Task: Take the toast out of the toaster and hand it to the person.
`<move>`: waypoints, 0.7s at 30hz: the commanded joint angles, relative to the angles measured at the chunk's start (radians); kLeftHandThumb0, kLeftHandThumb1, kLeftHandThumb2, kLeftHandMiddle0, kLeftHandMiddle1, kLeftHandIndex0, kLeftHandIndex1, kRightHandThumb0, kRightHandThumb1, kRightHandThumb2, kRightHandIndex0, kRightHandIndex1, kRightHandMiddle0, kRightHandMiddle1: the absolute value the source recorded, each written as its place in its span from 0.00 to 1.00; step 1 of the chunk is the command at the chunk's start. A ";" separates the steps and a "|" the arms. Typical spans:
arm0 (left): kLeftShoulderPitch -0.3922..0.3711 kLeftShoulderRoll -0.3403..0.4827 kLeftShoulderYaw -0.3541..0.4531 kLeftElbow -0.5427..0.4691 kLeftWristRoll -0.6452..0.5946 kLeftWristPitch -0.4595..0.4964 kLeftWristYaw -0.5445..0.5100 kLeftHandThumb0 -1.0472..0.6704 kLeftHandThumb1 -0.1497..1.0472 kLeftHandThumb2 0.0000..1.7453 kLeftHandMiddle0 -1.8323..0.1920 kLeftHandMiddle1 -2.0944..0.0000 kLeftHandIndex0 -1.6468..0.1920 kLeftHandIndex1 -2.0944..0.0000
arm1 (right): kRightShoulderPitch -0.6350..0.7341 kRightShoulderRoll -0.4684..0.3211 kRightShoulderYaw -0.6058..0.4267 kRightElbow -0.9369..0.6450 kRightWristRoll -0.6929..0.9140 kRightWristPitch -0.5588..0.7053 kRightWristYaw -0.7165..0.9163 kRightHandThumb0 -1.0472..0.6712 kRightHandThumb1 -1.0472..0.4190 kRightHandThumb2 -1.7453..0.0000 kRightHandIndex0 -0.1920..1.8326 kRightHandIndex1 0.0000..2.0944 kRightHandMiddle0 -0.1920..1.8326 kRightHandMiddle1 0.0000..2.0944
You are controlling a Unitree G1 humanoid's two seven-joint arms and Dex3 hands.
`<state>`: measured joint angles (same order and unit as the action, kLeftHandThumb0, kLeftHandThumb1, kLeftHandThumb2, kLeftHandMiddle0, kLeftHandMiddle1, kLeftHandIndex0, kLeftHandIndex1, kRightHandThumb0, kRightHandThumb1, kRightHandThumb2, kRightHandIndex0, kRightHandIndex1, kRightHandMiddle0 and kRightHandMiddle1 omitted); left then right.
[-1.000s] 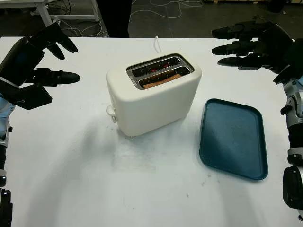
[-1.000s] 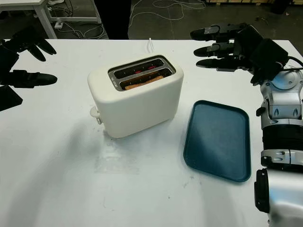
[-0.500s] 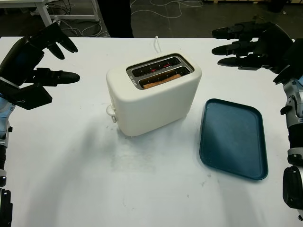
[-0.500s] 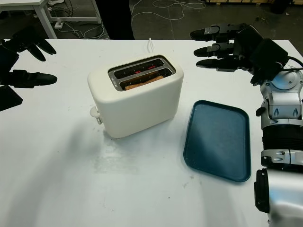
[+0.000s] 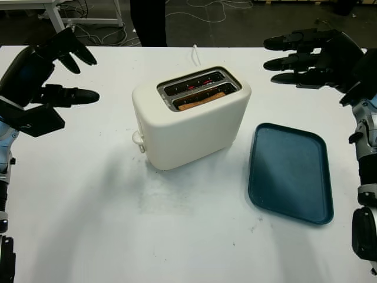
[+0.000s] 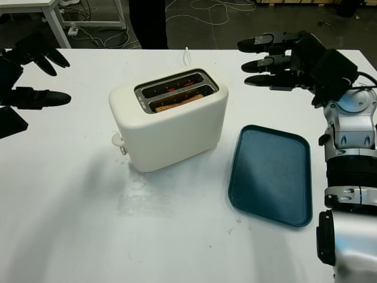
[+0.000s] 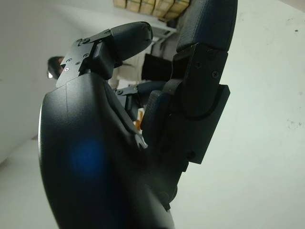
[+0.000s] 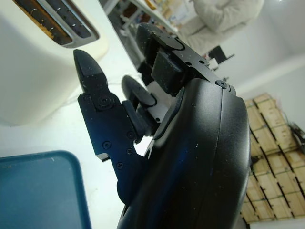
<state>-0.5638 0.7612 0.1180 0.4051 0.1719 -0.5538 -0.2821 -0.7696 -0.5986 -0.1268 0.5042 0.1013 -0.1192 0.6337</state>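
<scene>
Almost nothing has shifted over the last second: the right hand (image 5: 309, 56) has only edged a touch, and the left hand (image 5: 44, 76) hangs where it was, both released and holding nothing, raised above the white table (image 5: 88, 206) on either side of the cream toaster (image 5: 191, 118). The toast (image 5: 202, 99) sits low in the nearer slot, untouched. Beyond the far edge the person's dark legs (image 5: 147, 20) have stepped slightly. A blue tray (image 5: 288, 171) lies beside the toaster. I'd judge the reach hasn't begun.
</scene>
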 commanded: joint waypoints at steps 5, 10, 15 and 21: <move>-0.003 0.001 0.000 -0.010 0.002 0.008 0.003 0.06 0.89 0.09 0.77 0.22 0.81 0.28 | 0.009 0.000 0.002 -0.001 -0.005 -0.022 -0.007 0.42 0.22 1.00 0.52 0.01 0.49 0.00; -0.006 -0.001 -0.001 0.004 0.001 -0.008 0.005 0.06 0.89 0.10 0.77 0.22 0.81 0.28 | 0.007 0.002 0.000 0.009 0.000 -0.016 -0.003 0.41 0.22 1.00 0.53 0.02 0.49 0.00; -0.005 -0.001 -0.003 0.009 0.012 -0.017 0.014 0.06 0.89 0.10 0.77 0.22 0.81 0.28 | 0.006 0.008 -0.003 0.022 0.006 -0.020 -0.002 0.39 0.23 1.00 0.53 0.02 0.50 0.00; 0.002 -0.003 -0.004 0.003 0.003 0.000 0.007 0.05 0.89 0.10 0.77 0.22 0.81 0.28 | 0.007 0.010 -0.002 0.030 0.002 -0.027 -0.009 0.37 0.23 1.00 0.54 0.03 0.50 0.01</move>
<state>-0.5637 0.7611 0.1179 0.4056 0.1722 -0.5577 -0.2764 -0.7696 -0.5952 -0.1268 0.5218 0.1007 -0.1228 0.6305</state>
